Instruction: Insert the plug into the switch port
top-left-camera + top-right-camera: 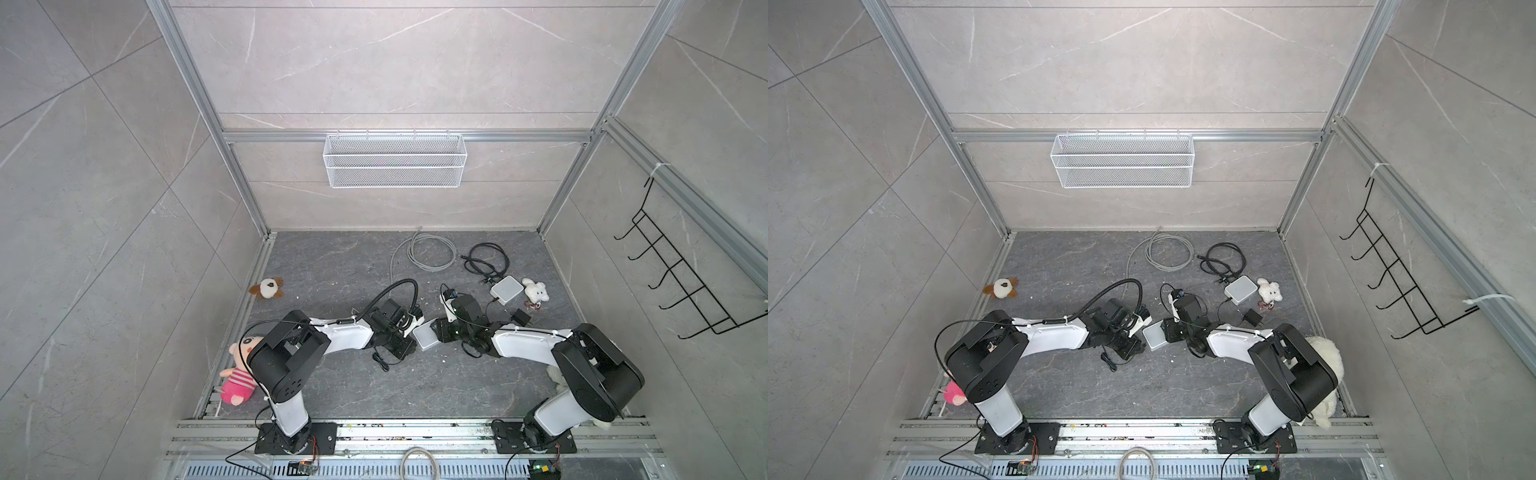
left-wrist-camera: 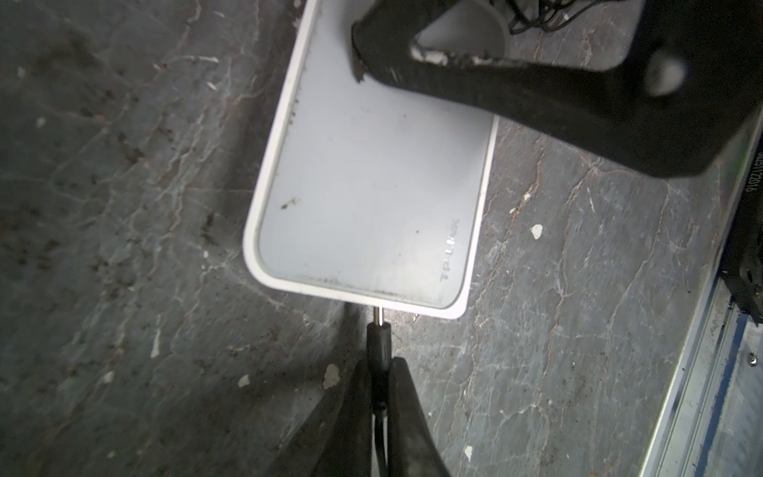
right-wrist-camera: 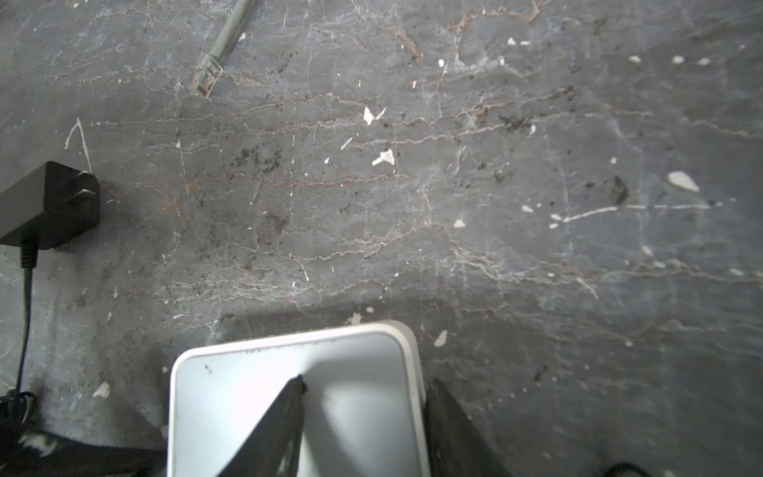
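The switch point(image 2: 371, 186) is a flat white TP-LINK box, lying between both arms at mid-floor in both top views point(image 1: 426, 336) point(image 1: 1153, 336). My right gripper point(image 3: 366, 380) is half open over the switch point(image 3: 247, 413), one finger over its top face and the other against its side edge. My left gripper point(image 2: 380, 363) is shut on the black barrel plug point(image 2: 380, 338). The plug's metal tip point(image 2: 377, 317) meets the switch's near side edge. The port itself is hidden under the rim. In a top view the left gripper point(image 1: 409, 328) faces the right gripper point(image 1: 436, 332).
A second white box point(image 1: 506, 290) with a black adapter point(image 1: 521, 318) lies back right, near a black cable coil point(image 1: 488, 259) and a grey network cable point(image 1: 428, 251). Plush toys sit at the left point(image 1: 268, 288), right point(image 1: 536, 291) and front left point(image 1: 239, 374).
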Controlling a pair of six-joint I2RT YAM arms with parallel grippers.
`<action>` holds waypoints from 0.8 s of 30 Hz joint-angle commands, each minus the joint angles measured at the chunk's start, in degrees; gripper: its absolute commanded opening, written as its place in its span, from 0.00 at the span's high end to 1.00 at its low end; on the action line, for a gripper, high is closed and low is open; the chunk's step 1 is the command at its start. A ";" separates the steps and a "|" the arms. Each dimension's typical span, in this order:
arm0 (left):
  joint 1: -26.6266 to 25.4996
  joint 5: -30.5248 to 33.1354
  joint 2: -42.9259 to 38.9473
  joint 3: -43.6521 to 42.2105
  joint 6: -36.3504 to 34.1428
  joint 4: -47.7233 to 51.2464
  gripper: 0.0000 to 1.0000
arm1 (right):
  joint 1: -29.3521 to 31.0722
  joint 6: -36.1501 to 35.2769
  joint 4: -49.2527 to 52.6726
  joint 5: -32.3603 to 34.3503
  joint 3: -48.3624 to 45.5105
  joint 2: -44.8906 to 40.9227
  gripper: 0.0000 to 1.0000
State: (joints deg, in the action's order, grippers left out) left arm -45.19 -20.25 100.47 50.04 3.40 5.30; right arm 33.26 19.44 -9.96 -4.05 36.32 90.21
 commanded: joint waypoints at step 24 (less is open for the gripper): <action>1.83 -0.63 3.68 0.48 -0.85 12.81 0.91 | 2.24 -5.68 10.27 -5.22 4.71 1.72 0.40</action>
State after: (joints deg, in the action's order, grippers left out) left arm -43.66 -24.64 101.49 52.01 1.91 10.26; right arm 34.24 15.20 -5.98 -5.48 39.79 91.83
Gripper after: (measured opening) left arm 0.094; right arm 0.588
